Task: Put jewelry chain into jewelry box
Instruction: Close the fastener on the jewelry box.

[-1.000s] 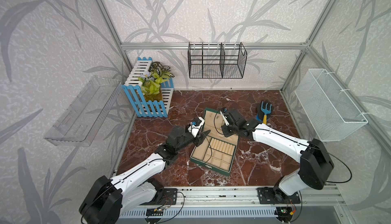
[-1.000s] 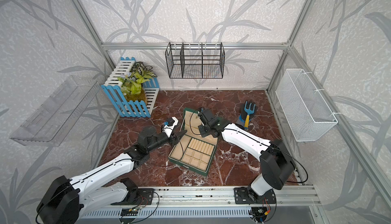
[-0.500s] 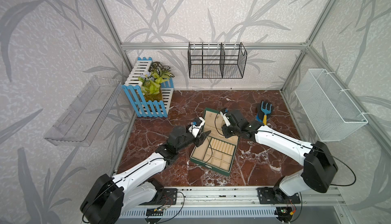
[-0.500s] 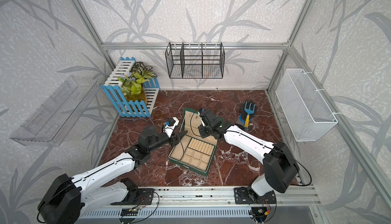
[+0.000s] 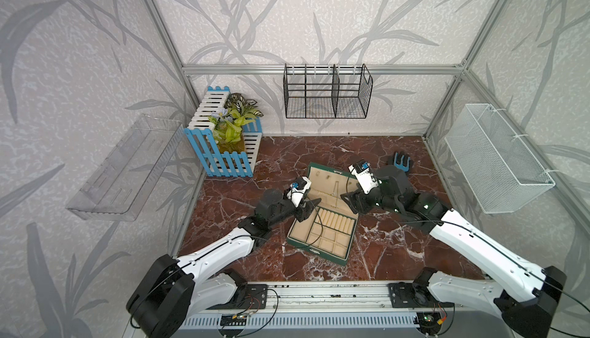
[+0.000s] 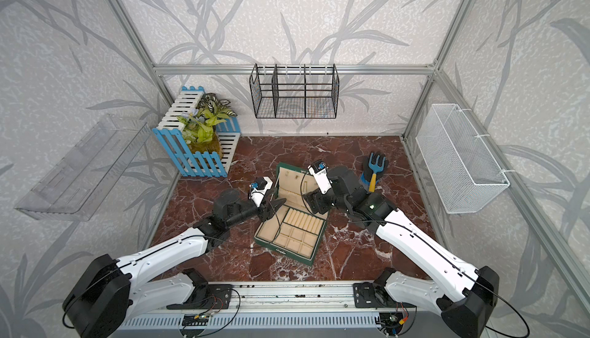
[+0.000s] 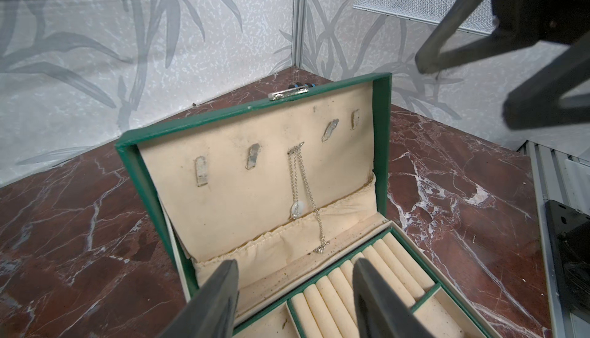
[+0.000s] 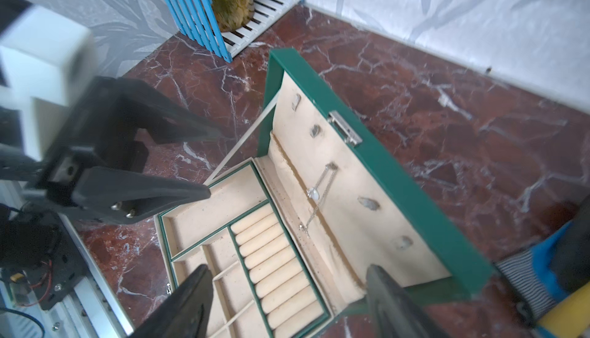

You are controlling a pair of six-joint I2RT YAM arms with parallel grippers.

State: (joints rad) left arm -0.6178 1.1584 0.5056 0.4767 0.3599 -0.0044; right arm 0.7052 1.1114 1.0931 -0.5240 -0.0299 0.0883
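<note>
1. Starting at the left wall: clear plastic shelf (image 5: 121,173), mounted above the red-brown marble bench (image 5: 383,250).
2. Standing in the far left corner: blue-and-white picket planter (image 5: 223,160) with leafy plants.
3. Reaching in from the near left: left tool (image 5: 314,209), poised over the left edge of the jewelry box (image 5: 316,253). In the left wrist view, fingers (image 7: 217,298) spread apart with nothing between them, released.
4. Sitting mid-bench at an angle: dark green box, lid raised and leaning back, beige lining, ring rolls and square compartments in the base.
5. Hanging from the middle hook of the lid lining: jewelry chain (image 7: 298,207), thin and silvery. Two strands falling over the gathered pocket, a small pale disc on the shorter one, the longer one ending at the lid's lower edge just behind the ring rolls. Touched by neither tool.
6. Hanging on the back wall: black wire basket (image 5: 325,97).
7. Hovering at the box's right side, near the lid: right tool (image 5: 348,204). In the right wrist view, fingers (image 8: 386,301) wide apart and empty, released.
8. Lying beyond the right arm: blue hand rake (image 6: 376,164) with a yellow handle.
9. Hanging on the right wall: white mesh basket (image 5: 498,160).
</note>
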